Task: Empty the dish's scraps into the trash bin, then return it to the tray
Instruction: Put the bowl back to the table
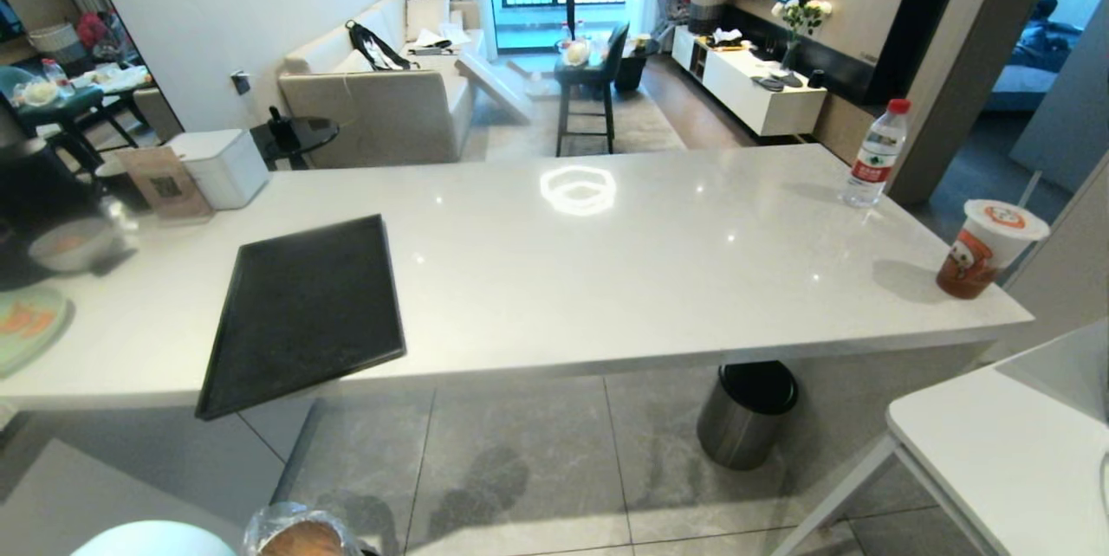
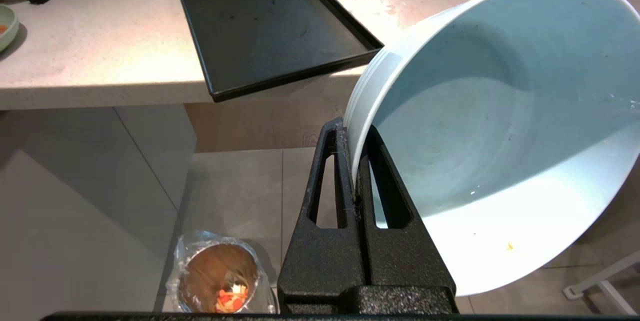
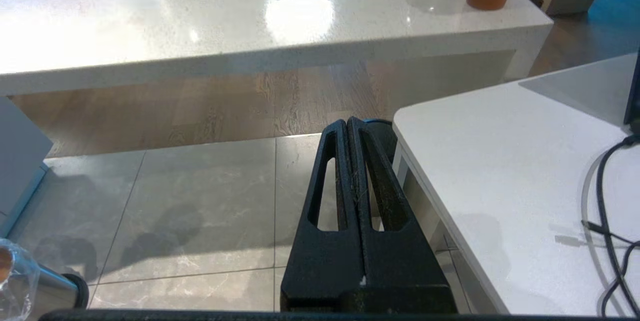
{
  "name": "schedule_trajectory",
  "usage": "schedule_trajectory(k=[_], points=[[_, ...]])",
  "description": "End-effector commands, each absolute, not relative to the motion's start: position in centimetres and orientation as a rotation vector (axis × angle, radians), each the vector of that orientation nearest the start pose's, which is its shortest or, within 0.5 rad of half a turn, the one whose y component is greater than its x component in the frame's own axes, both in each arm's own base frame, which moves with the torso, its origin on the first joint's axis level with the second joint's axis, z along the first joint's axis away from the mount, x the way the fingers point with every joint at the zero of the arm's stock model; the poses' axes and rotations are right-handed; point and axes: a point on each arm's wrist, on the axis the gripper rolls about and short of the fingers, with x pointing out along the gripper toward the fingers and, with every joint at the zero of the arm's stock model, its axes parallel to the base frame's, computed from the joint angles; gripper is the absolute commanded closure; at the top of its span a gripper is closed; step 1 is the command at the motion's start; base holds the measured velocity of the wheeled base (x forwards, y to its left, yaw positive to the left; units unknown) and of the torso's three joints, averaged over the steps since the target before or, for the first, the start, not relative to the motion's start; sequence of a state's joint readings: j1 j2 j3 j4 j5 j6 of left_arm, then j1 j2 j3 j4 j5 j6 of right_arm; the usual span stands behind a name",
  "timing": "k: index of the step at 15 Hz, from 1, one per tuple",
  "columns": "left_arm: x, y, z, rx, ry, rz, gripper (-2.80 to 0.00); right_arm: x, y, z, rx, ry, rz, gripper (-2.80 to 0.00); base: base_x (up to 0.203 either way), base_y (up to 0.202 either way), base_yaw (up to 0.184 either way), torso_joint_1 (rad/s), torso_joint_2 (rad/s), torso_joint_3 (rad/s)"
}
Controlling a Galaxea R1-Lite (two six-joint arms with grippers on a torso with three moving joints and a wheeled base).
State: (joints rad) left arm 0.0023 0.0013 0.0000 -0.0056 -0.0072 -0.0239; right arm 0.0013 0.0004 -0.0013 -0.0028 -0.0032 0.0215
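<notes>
The left tool (image 2: 356,161) pinches the rim of the dish (image 2: 500,126), one finger inside the wall and one outside. The dish is held tilted on its side above the floor, off the near edge of the desk (image 1: 606,279). Its pale blue interior is almost bare; only a tiny yellow speck lies near the lower rim. In the head view the dish (image 1: 152,539) shows as a pale arc at the near left edge.

The trash bin (image 2: 220,278) stands on the floor below the left tool, near the desk's near left side. Its clear plastic liner is crinkled around the opening. The scraps (image 2: 231,297) lie at the bottom of the bin as a small yellow and orange heap.

The tray (image 1: 303,313) lies on the left part of the desk, turned at an angle, with its near corner overhanging the desk edge. Its surface carries nothing.

The right tool (image 3: 352,161) hangs over the floor on the right side, fingers pressed together, gripping nothing, beside a white side table (image 3: 500,201).

A larger dark bin (image 1: 745,413) stands under the desk's near edge. A water bottle (image 1: 875,153) and a lidded cup (image 1: 988,248) stand at the far right of the desk.
</notes>
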Motion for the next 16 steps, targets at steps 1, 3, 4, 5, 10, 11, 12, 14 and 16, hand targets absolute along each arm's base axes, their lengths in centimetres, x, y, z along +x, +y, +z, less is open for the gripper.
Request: schedule_trajectory(k=[1, 3, 4, 5, 10, 11, 12, 14, 16], points=[[-2.27, -0.02, 7.61, -0.025, -0.005, -0.005, 0.0, -2.28, -0.01, 7.58, 0.021, -0.003, -0.002, 0.0, 0.0, 0.0, 0.0, 0.138, -0.34, -0.194], [-2.27, -0.02, 7.61, -0.026, -0.005, -0.005, 0.0, -2.29, -0.01, 7.62, 0.021, -0.005, -0.001, 0.0, 0.0, 0.0, 0.0, 0.149, -0.35, -0.201], [-2.27, -0.02, 7.61, -0.026, -0.005, -0.005, 0.0, -2.29, -0.01, 7.62, 0.021, -0.005, -0.001, 0.0, 0.0, 0.0, 0.0, 0.14, -0.33, -0.179], [-2.27, -0.02, 7.61, -0.025, -0.005, -0.003, 0.0, -2.28, -0.01, 7.58, 0.021, -0.003, -0.001, 0.0, 0.0, 0.0, 0.0, 0.144, -0.33, -0.184], [-2.27, -0.02, 7.61, -0.026, -0.005, -0.003, 0.0, -2.29, -0.01, 7.6, 0.021, -0.004, -0.001, 0.0, 0.0, 0.0, 0.0, 0.144, -0.33, -0.182], [-2.27, -0.02, 7.61, -0.025, -0.005, -0.003, 0.0, -2.29, -0.01, 7.62, 0.021, -0.004, 0.0, 0.0, 0.0, 0.0, 0.0, 0.135, -0.33, -0.183], [-2.27, -0.02, 7.61, -0.025, -0.005, -0.003, 0.0, -2.29, -0.01, 7.61, 0.021, -0.004, -0.001, 0.0, 0.0, 0.0, 0.0, 0.175, -0.35, -0.196], [-2.27, -0.02, 7.61, -0.025, -0.005, -0.004, 0.0, -2.29, -0.01, 7.62, 0.021, -0.005, -0.001, 0.0, 0.0, 0.0, 0.0, 0.13, -0.3, -0.164], [-2.27, -0.02, 7.61, -0.025, -0.005, -0.003, 0.0, -2.28, -0.01, 7.58, 0.021, -0.003, -0.002, 0.0, 0.0, 0.0, 0.0, 0.121, -0.25, -0.141]])
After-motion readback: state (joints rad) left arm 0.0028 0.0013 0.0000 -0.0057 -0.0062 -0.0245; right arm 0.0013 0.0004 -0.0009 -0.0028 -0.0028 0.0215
